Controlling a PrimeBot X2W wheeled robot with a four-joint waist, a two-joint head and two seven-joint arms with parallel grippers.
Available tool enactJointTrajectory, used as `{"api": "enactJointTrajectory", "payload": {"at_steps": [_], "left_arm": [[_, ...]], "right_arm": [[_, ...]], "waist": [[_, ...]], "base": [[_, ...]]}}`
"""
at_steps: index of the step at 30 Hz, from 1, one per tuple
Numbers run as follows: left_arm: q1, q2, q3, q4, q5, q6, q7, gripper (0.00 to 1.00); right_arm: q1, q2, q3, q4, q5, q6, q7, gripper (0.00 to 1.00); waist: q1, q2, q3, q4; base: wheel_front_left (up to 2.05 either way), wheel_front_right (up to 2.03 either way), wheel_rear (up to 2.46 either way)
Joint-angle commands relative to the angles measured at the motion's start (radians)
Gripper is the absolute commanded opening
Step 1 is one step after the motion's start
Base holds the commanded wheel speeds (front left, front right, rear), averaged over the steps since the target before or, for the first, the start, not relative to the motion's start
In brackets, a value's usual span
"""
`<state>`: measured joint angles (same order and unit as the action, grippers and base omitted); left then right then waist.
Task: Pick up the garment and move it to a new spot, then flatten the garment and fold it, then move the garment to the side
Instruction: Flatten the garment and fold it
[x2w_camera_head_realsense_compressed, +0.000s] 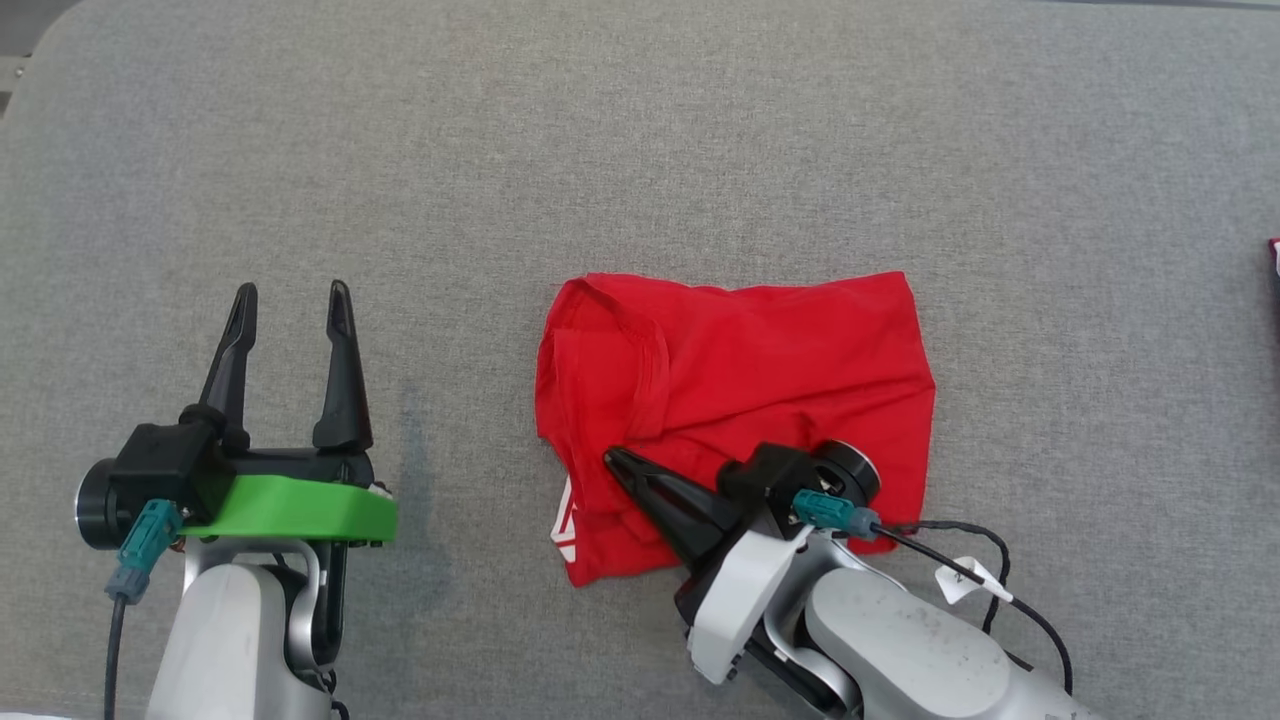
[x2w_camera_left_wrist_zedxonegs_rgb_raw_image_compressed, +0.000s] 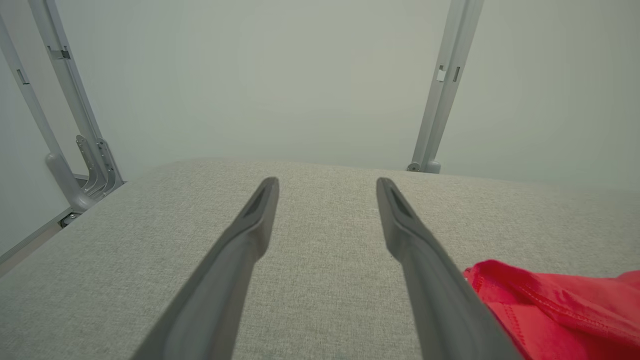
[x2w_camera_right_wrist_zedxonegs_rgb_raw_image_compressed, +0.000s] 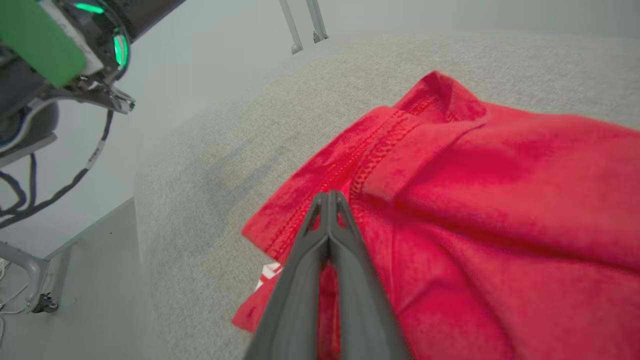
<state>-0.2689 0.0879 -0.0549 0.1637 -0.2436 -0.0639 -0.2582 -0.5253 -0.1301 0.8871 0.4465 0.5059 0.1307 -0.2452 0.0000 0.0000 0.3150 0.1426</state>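
The red garment (x2w_camera_head_realsense_compressed: 760, 350) lies folded into a rough rectangle on the grey padded table (x2w_camera_head_realsense_compressed: 640, 130), a bit right of centre, with a white print peeking out at its near left corner. My right gripper (x2w_camera_head_realsense_compressed: 612, 457) is shut, its fingers pressed together and laid over the garment's near left part, tips by a stitched hem (x2w_camera_right_wrist_zedxonegs_rgb_raw_image_compressed: 328, 195); I see no cloth between them. My left gripper (x2w_camera_head_realsense_compressed: 290, 290) stands open over bare table to the garment's left, nothing between its fingers. The left wrist view shows the open left gripper (x2w_camera_left_wrist_zedxonegs_rgb_raw_image_compressed: 327, 182) with the garment's edge (x2w_camera_left_wrist_zedxonegs_rgb_raw_image_compressed: 560, 310) at lower right.
A small dark red thing (x2w_camera_head_realsense_compressed: 1274, 260) pokes in at the table's right edge. Grey metal frame posts (x2w_camera_left_wrist_zedxonegs_rgb_raw_image_compressed: 445, 90) stand beyond the far edge. Bare cloth surface spreads all around the garment. My left arm's green-marked wrist (x2w_camera_right_wrist_zedxonegs_rgb_raw_image_compressed: 50, 50) shows in the right wrist view.
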Motion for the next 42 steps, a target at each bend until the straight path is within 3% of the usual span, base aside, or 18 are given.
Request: {"api": "enactJointTrajectory", "payload": {"at_steps": [1,5,9,20,27,29,30,31,32,42], "left_arm": [[-0.013,-0.001,0.001,0.000,0.005,-0.006,-0.007,1.00],[-0.008,-0.004,0.008,-0.003,0.006,-0.007,-0.007,1.00],[0.005,-0.006,0.016,-0.004,0.011,-0.005,-0.007,1.00],[0.025,0.004,0.043,-0.016,0.026,0.016,-0.006,1.00],[0.037,0.010,0.049,-0.020,0.028,0.021,-0.006,1.00],[0.039,0.012,0.048,-0.018,0.029,0.021,-0.006,1.00],[0.042,0.012,0.048,-0.017,0.029,0.021,-0.006,1.00],[0.047,0.014,0.047,-0.016,0.029,0.021,-0.006,1.00],[0.052,0.015,0.047,-0.015,0.029,0.022,-0.006,1.00],[0.113,0.025,0.045,-0.031,0.017,0.032,0.010,1.00]], "right_arm": [[-0.017,0.008,0.014,0.001,0.017,0.000,-0.007,0.00],[-0.043,0.011,0.037,-0.008,0.040,0.000,-0.015,0.00],[-0.055,-0.007,-0.008,-0.060,0.036,0.000,-0.022,0.00],[0.147,-0.065,-0.434,-0.319,-0.094,0.000,-0.021,0.00],[0.256,-0.071,-0.678,-0.342,-0.142,0.000,-0.002,0.00],[0.265,-0.067,-0.705,-0.340,-0.143,0.000,-0.001,0.00],[0.276,-0.063,-0.728,-0.335,-0.147,0.000,0.005,0.35],[0.287,-0.062,-0.748,-0.331,-0.154,0.000,0.007,0.92],[0.297,-0.060,-0.765,-0.330,-0.157,0.000,0.008,1.00],[0.396,-0.064,-0.867,-0.344,-0.197,0.000,0.030,1.00]], "waist": [[0.0000,0.0000,0.003,0.005],[0.0000,0.0000,0.007,0.009],[0.0000,0.0000,0.003,0.003],[0.0000,0.0000,-0.035,-0.052],[0.0000,0.0000,-0.058,-0.082],[0.0000,0.0000,-0.062,-0.085],[0.0000,0.0000,-0.066,-0.089],[0.0000,0.0000,-0.071,-0.092],[0.0000,0.0000,-0.077,-0.095],[0.0000,0.0000,-0.125,-0.119]], "base": [[0.00,0.00,0.00],[0.00,0.00,0.00],[0.00,0.00,0.00],[0.00,0.00,0.00],[0.00,0.00,0.00],[0.00,0.00,0.00],[0.00,0.00,0.00],[0.00,0.00,0.00],[0.00,0.00,0.00],[0.00,0.00,0.00]]}}
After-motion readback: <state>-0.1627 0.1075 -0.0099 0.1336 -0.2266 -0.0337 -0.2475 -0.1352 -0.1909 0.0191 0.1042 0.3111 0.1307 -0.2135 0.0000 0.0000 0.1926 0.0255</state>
